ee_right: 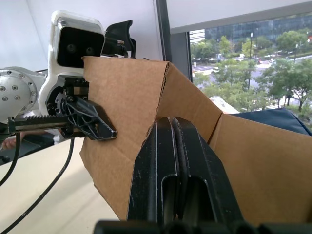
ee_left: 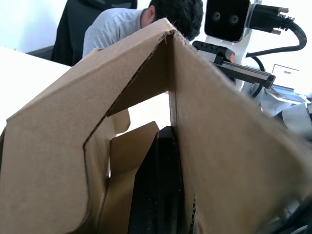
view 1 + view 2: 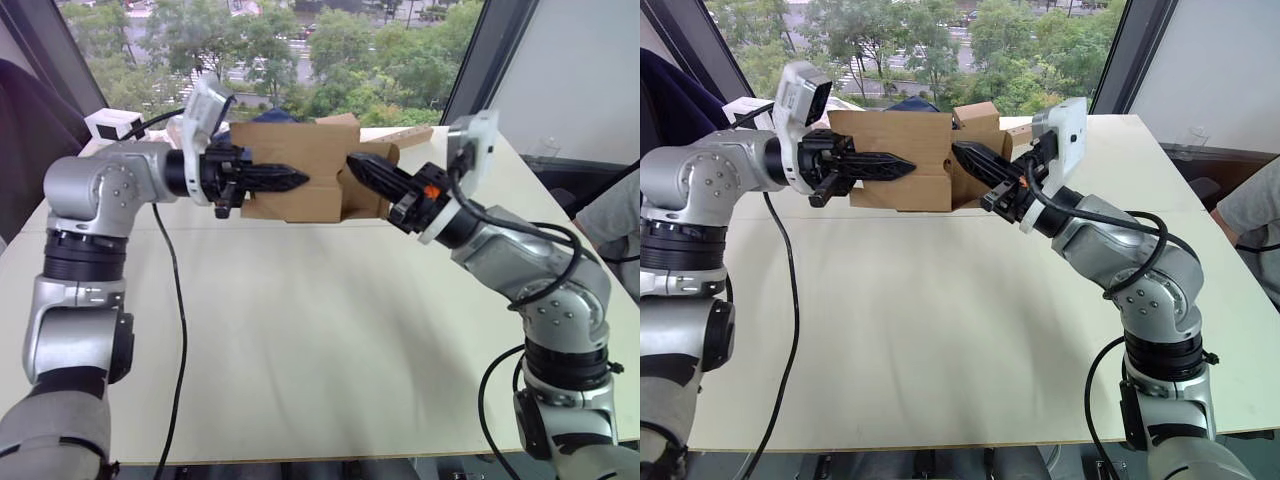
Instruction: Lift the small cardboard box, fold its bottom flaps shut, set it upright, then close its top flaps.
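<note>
Left eye view: the small cardboard box [image 3: 285, 170] is held up above the far part of the pale table [image 3: 320, 330] (no contact with it is evident), between the two grippers. The left gripper [image 3: 290, 180] and the right gripper [image 3: 362, 166] are each seen with fingers pressed together against the cardboard. One open flap [image 1: 187, 105] is seen angled outward.
</note>
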